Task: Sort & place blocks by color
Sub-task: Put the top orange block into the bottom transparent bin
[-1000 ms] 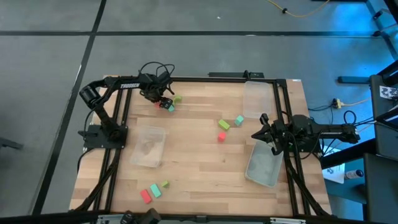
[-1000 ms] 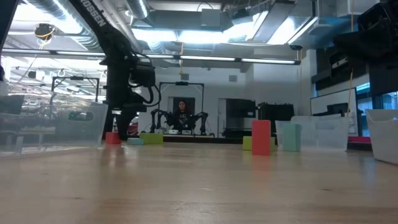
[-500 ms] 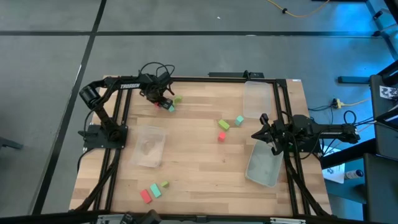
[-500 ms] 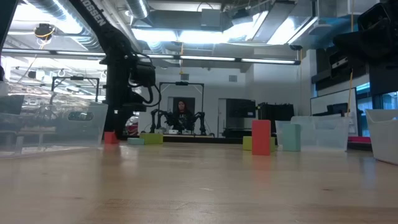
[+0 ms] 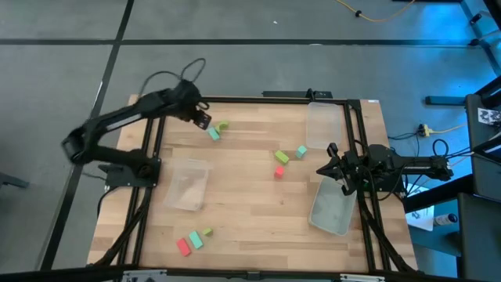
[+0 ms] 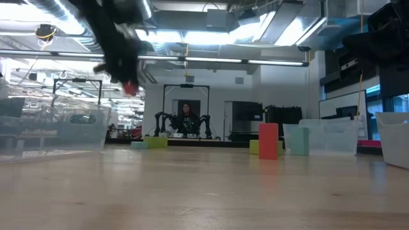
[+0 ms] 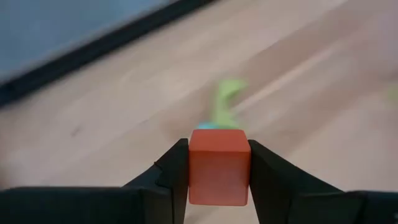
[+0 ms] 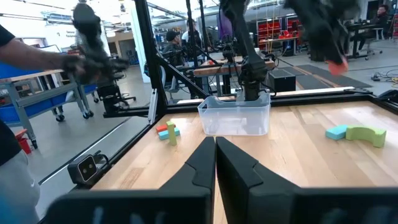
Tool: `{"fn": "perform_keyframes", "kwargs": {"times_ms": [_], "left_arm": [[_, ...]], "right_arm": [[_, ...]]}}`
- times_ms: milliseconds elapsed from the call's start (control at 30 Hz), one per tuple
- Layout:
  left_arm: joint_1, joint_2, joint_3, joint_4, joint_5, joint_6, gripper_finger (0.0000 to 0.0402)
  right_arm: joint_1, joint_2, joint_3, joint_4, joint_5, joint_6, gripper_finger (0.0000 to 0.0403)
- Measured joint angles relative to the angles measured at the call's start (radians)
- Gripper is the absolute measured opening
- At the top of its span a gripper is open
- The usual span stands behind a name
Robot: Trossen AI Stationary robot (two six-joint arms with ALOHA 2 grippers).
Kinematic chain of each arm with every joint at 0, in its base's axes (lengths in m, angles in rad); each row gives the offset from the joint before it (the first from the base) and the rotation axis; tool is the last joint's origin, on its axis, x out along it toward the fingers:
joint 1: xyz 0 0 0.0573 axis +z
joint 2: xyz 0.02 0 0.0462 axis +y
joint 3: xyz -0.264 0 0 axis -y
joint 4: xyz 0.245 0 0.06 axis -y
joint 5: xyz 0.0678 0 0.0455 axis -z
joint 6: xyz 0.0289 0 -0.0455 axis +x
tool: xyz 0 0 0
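Red block [image 7: 219, 165] now lifting off worktop [image 5: 250, 196], clamped in left gripper [image 7: 219, 171]; right gripper [image 8: 215, 163] together, waiting; sorting beginning.

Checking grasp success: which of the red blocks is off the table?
The red block clamped between the left gripper fingers, lifted above the far-left corner. The other two red blocks lie on the wood.

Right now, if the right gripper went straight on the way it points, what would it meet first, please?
Probably the clear tray standing directly ahead of the shut right gripper; tabletop with blocks on it lies between, though depth is hard to judge.
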Motion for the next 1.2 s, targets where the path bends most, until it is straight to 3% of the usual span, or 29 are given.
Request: {"fn": "perform_keyframes", "kwargs": {"times_ms": [267, 567, 800, 967, 1200], "left_arm": [[-0.315, -0.347, 0.000, 0.198, -0.016, -0.027, 0.0121], [-0.659, -0.464, -0.179, 0.645, -0.169, -0.020, 0.0121], [-0.684, -0.483, -0.204, 0.694, -0.186, -0.006, 0.0121], [-0.684, -0.512, -0.204, 0.693, -0.139, 0.008, 0.0121], [-0.684, -0.558, -0.189, 0.516, -0.048, -0.021, 0.0121]], "right_arm": [[0.000, 0.000, 0.000, 0.000, 0.000, 0.000, 0.0017], [0.000, 0.000, 0.000, 0.000, 0.000, 0.001, 0.0017], [0.000, 0.000, 0.000, 0.000, 0.000, 0.000, 0.0017], [0.000, 0.000, 0.000, 0.000, 0.000, 0.000, 0.0017], [0.000, 0.000, 0.000, 0.000, 0.000, 0.001, 0.0017]]}}
